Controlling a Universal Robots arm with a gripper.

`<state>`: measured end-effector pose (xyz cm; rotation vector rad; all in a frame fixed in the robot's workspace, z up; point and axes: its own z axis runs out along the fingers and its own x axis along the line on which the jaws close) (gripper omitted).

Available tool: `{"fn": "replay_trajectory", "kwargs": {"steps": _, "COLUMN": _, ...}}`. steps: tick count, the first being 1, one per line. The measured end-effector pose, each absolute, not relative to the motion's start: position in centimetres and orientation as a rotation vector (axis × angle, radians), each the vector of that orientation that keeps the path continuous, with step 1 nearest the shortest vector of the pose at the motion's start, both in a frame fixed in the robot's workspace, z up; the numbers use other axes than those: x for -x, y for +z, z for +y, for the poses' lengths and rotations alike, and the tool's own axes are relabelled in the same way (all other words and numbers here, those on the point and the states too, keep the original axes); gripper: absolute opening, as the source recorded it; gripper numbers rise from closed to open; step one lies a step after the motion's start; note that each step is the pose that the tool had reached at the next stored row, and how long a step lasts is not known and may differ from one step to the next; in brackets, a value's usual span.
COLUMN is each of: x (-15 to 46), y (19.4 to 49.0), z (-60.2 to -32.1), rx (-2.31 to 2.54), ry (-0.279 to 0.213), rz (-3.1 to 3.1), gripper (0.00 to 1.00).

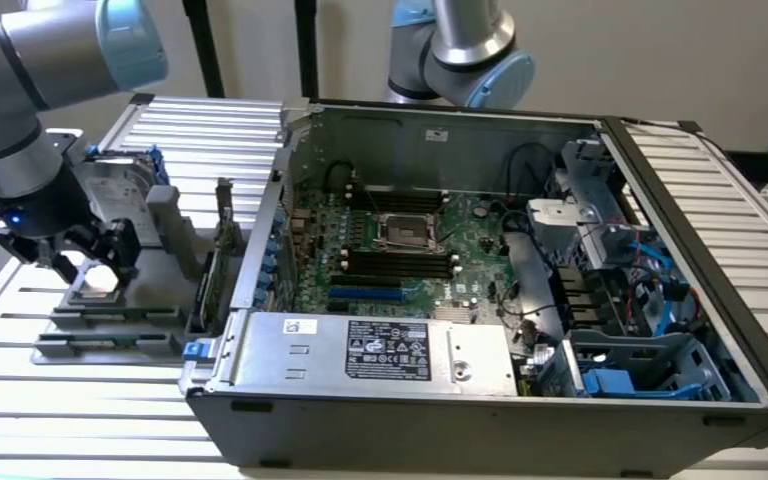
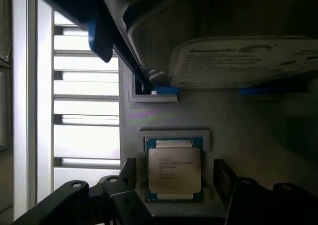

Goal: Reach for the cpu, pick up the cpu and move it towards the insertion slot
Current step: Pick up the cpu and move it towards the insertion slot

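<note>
Exterior, hand: low over the grey holder on the table, at the exterior view's left beside the open computer case.
Exterior, cpu: flat in the holder, just under the hand.
Exterior, insertion slot: on the green motherboard, well apart from the cpu.
Wrist, hand: fingers apart, one on each side of the cpu, not clamped.
Wrist, hard drive: near the cpu, label showing.

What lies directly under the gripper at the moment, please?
The gripper, open, straddles the cpu, seated in a grey tray. Whatever is beneath the cpu is covered.
</note>
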<state>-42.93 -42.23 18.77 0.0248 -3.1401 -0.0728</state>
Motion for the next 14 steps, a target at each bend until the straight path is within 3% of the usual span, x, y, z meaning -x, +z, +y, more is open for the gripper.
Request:
{"fn": "replay_trajectory", "kwargs": {"steps": 11, "x": 42.93, "y": 18.51, "z": -42.20, "rx": -0.025, "ry": -0.073, "rz": -3.139, "gripper": 0.73}}
{"fn": "replay_trajectory", "kwargs": {"steps": 13, "x": 42.93, "y": 18.51, "z": -42.20, "rx": -0.025, "ry": -0.073, "rz": -3.139, "gripper": 0.70}}
{"fn": "replay_trajectory", "kwargs": {"steps": 14, "x": 42.93, "y": 18.51, "z": -42.20, "rx": -0.025, "ry": -0.073, "rz": -3.139, "gripper": 0.64}}
